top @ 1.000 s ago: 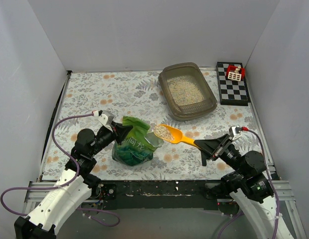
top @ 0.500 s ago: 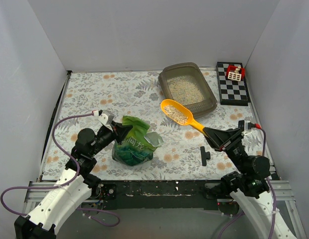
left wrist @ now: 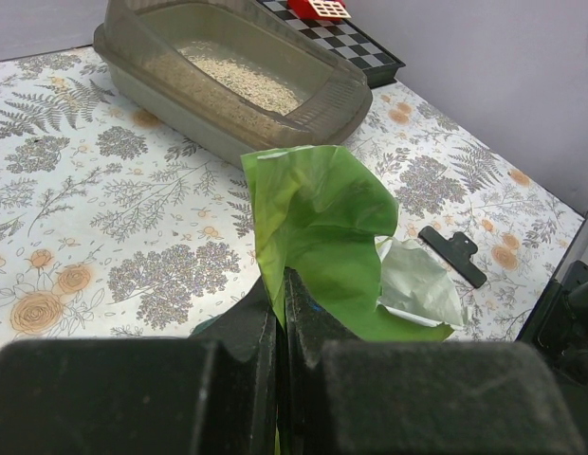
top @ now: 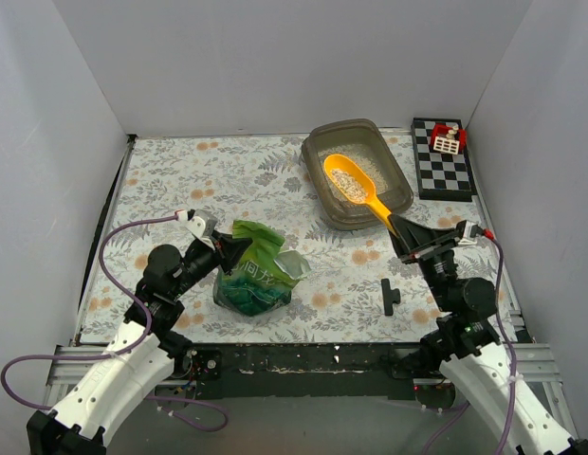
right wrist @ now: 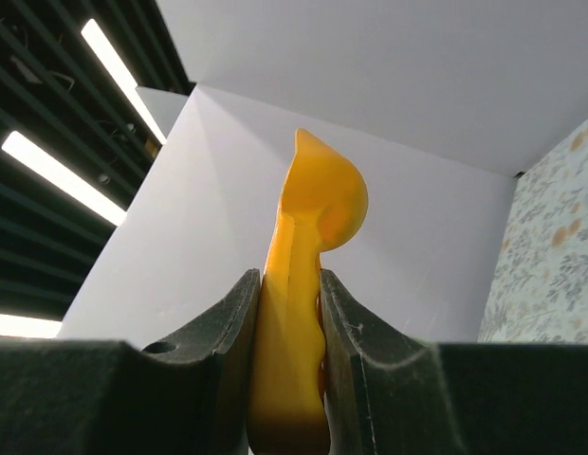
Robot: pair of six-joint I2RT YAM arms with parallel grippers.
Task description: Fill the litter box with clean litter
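The left claw (top: 228,248) is shut tight on the top edge of the green bag (top: 261,275). The bag sits on the flowery table (top: 180,180), near the front. Its top is open. In the left wrist view, the two fingers (left wrist: 251,318) press together with the thin green foil between them.

A small black clip (top: 390,296) lies flat on the table to the right of the bag, apart from it.

The right claw (top: 400,235) is closed on the handle of the yellow scoop (top: 356,185), with a finger tight on each side. The scoop is held up over the box (top: 314,171). Its bowl faces up and has litter (top: 346,177) in it. More litter lies spread in the bottom of the box. The box sits at the back right of the table.

Just right of the box is a checkered board (top: 444,180) with a small red toy (top: 448,139) on it.
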